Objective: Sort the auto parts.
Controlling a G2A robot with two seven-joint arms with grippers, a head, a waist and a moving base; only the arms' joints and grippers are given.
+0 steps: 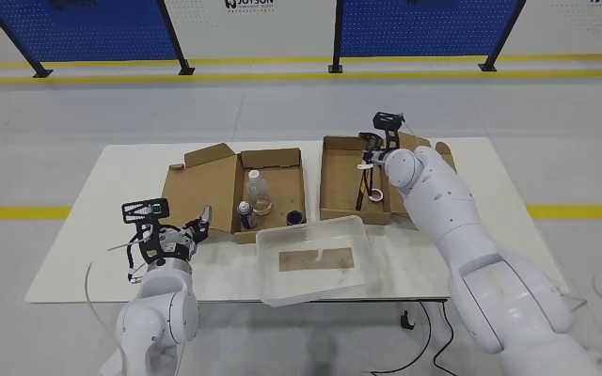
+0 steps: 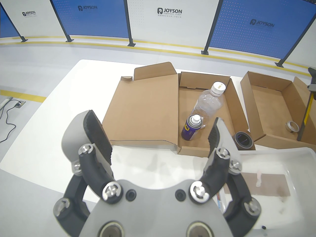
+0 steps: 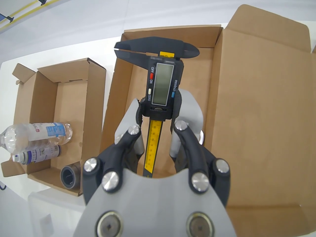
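My right gripper (image 3: 159,109) is shut on a black digital caliper (image 3: 161,85) with a yellow scale. It holds the caliper (image 1: 367,179) above the right cardboard box (image 1: 339,179), and a metal ring (image 2: 292,126) lies on that box's floor. The left cardboard box (image 1: 273,155) holds a clear plastic bottle (image 2: 208,104) and a blue spray can (image 2: 191,128). A black cylindrical part (image 2: 244,140) sits at that box's near right corner. Open and holding nothing, my left gripper (image 2: 155,129) hovers over the table's front left, short of the left box.
A clear plastic tray (image 1: 310,226) with a brown strip inside stands at the table's front middle, just in front of both boxes. Both boxes have their lid flaps (image 3: 259,99) folded outward. Bare white table lies left of the left box.
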